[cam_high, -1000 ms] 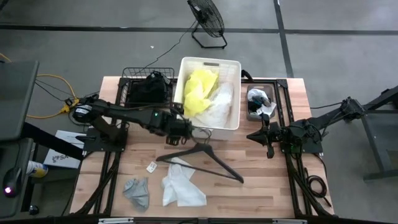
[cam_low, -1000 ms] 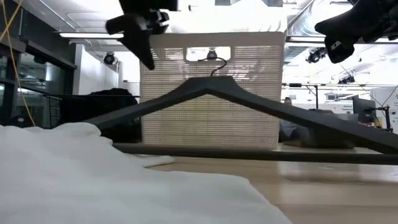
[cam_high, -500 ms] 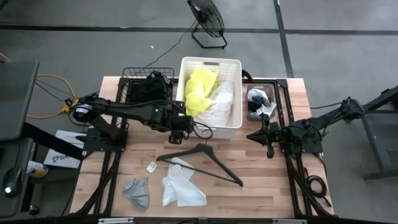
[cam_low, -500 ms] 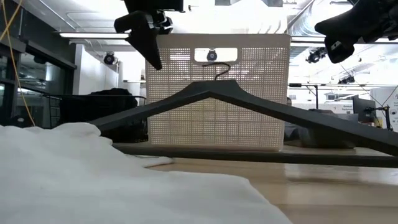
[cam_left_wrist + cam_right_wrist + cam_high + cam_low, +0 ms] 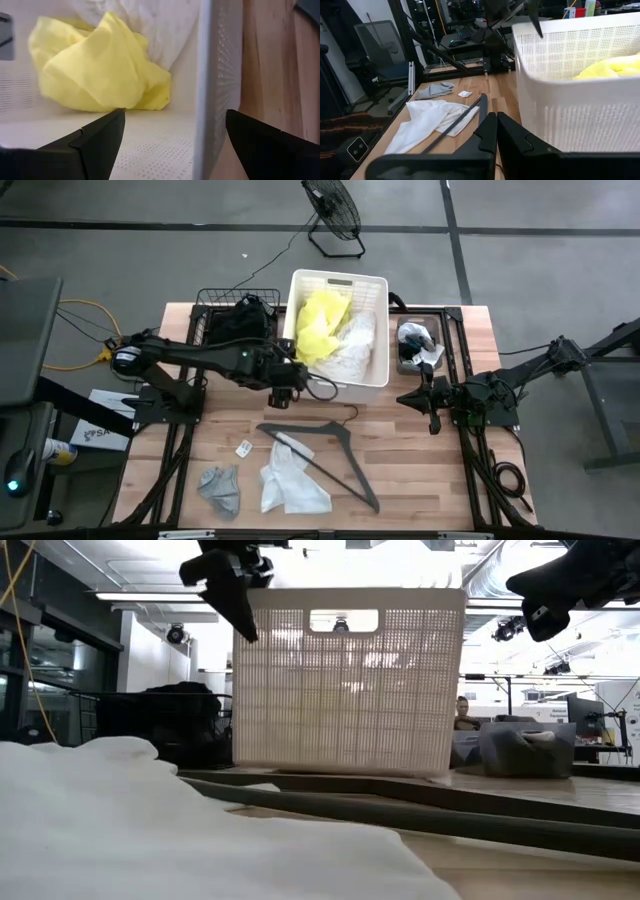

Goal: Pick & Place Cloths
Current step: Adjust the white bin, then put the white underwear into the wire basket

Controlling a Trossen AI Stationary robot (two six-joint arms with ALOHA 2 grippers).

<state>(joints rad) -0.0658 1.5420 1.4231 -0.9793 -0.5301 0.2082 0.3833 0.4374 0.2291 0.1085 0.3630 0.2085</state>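
Two cloths at least already lie in the white slatted basket [image 5: 375,330] at the back of the counter [image 5: 420,470]: the neon yellow cloth [image 5: 320,325], bunched and puffy, and the white lacy cloth [image 5: 352,352] crumpled beside it, touching it. Two more are left out at the front of the counter: a white cloth [image 5: 290,480], loosely folded and partly under the dark hanger [image 5: 320,460], and a small grey cloth [image 5: 220,488] in a wrinkled heap just beside it. A black cloth [image 5: 240,323] sits piled in the wire basket [image 5: 205,308] left of the white one, and a small tray [image 5: 443,320] to its right holds something dark and white (too small to tell what). By that count the job looks roughly half done.

The left pincer [image 5: 283,388] hangs at the front wall of the white basket, spread wide and holding nothing. The right pincer [image 5: 432,402] waits closed and empty over the counter's right side, well apart from every cloth.
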